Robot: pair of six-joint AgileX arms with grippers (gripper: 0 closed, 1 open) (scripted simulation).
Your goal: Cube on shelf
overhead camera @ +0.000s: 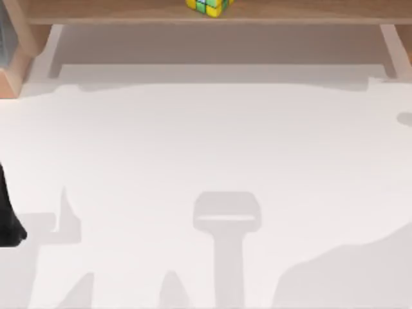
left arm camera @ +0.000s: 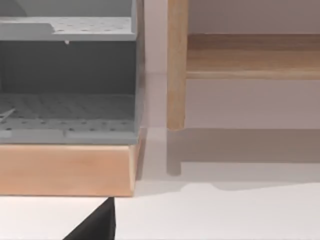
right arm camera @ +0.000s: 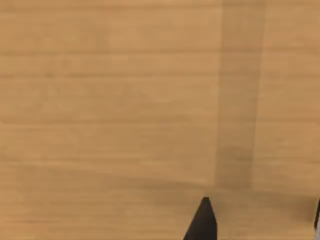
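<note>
A: Where's your cube right now?

B: You'll find it resting on the shelf, on the long light-brown board at the far edge of the top view, near the middle of the board's length. Its yellow and green squares with a bit of blue are plain to see, and nothing grips it.

A: And the shelf itself?

B: Your board runs across the whole width, carried on pale uprights at either side, with white bench beneath and in front of it. In your left wrist view one wooden upright stands on the bench with the board running off from it.

A: Any containers you can point me to?

B: Beside that upright, your left wrist view shows a grey perforated rack with two tiers, sitting on a wooden base. Both tiers look bare apart from a thin pale thing on the lower one, too small for you to make out.

A: Your claws?

B: Your left arm is a dark shape at the left edge of the bench, well apart from the cube. A dark tip of the left claw pokes into its wrist view; you cannot tell how its fingers stand. The right claw shows one dark fingertip against plain wood grain close up, and you cannot tell its state either
</note>
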